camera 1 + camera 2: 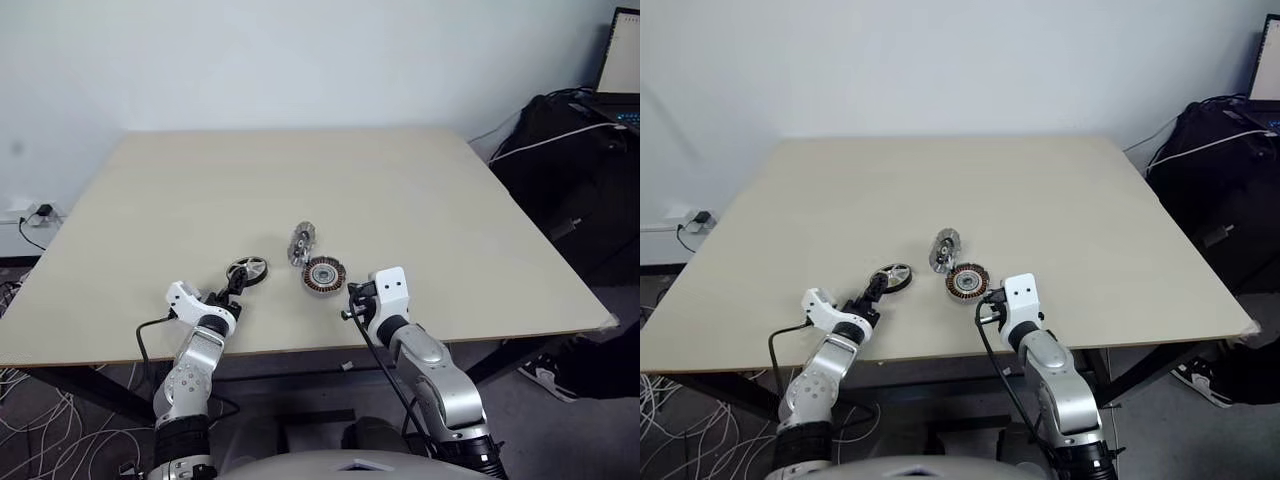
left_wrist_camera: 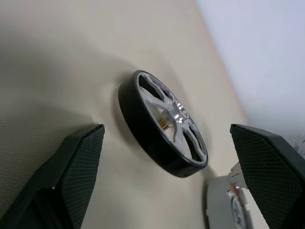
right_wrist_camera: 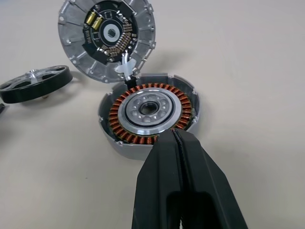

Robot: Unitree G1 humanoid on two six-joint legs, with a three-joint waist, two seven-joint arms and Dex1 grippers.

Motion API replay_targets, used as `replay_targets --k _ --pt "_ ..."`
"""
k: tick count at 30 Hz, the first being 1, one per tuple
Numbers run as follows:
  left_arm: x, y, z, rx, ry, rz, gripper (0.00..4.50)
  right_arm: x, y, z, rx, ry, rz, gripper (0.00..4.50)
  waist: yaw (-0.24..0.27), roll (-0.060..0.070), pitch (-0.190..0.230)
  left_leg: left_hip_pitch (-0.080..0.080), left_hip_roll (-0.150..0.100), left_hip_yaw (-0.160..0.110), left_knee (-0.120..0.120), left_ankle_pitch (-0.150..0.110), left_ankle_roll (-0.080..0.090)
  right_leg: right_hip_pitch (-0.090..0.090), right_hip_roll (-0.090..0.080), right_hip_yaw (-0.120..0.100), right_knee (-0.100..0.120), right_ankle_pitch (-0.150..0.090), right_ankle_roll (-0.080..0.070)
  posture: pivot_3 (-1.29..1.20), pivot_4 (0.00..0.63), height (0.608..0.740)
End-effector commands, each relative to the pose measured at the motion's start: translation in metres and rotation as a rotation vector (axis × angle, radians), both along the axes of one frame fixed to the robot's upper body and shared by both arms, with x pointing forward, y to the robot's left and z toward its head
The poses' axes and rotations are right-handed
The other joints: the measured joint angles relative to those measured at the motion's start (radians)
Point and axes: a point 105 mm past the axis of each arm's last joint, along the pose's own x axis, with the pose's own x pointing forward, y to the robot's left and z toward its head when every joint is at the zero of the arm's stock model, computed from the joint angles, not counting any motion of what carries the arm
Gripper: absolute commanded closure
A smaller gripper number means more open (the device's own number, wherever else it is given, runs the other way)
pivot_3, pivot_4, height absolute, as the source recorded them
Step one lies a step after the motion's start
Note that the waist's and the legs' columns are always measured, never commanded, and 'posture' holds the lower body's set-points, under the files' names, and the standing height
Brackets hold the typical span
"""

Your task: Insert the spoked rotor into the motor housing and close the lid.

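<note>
Left gripper point(image 2: 162, 176) brackets spoked rotor point(image 2: 164, 123), fingers wide apart.

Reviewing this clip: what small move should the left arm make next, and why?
Probably ease the left gripper forward and close on the spoked rotor: its fingers stand open either side of the rotor, which lies flat on the table, outside the motor housing.

Motor housing point(image 3: 150, 114) near rim hidden (by right claw point(image 3: 177, 143)), lid point(image 2: 233, 210) cropped

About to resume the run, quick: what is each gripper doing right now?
Left gripper: open, empty, fingers either side of the rotor.
Right gripper: shut, empty, at the housing.
</note>
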Motion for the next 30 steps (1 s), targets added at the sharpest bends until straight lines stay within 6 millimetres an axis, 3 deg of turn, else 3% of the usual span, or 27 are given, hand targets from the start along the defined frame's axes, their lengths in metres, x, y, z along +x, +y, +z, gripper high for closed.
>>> replay_targets --k 1,15,27,30 --pt "0.006 -0.033 0.002 -0.147 0.001 -0.021 0.00 0.004 0.001 0.017 0.022 -0.061 -0.002 4.46 0.000 0.000 0.000 0.000 0.000 0.000 0.001 0.000 0.000 0.000 0.000 0.000 0.000 0.000 0.001 0.00 0.000 0.740" --pt "0.009 -0.053 0.017 -0.247 -0.050 -0.118 0.00 0.004 0.003 0.016 0.026 -0.060 0.001 4.46 0.000 -0.001 0.000 -0.001 0.000 0.000 0.002 0.000 0.000 0.000 -0.004 0.000 -0.001 0.001 0.001 0.00 0.000 0.740" --pt "0.022 -0.053 0.016 -0.282 -0.047 -0.050 0.00 0.003 0.000 0.015 0.020 -0.054 -0.006 4.46 -0.001 -0.001 0.000 -0.001 0.000 0.000 0.002 0.000 0.000 -0.001 -0.004 0.000 0.000 0.001 0.001 0.00 0.000 0.740" --pt "0.026 -0.053 0.017 -0.307 -0.054 -0.030 0.61 0.003 0.000 0.014 0.018 -0.051 -0.007 4.50 0.000 -0.001 0.001 -0.001 0.000 0.000 0.002 0.000 0.000 -0.001 -0.004 0.000 0.000 0.001 0.001 0.00 0.000 0.740"
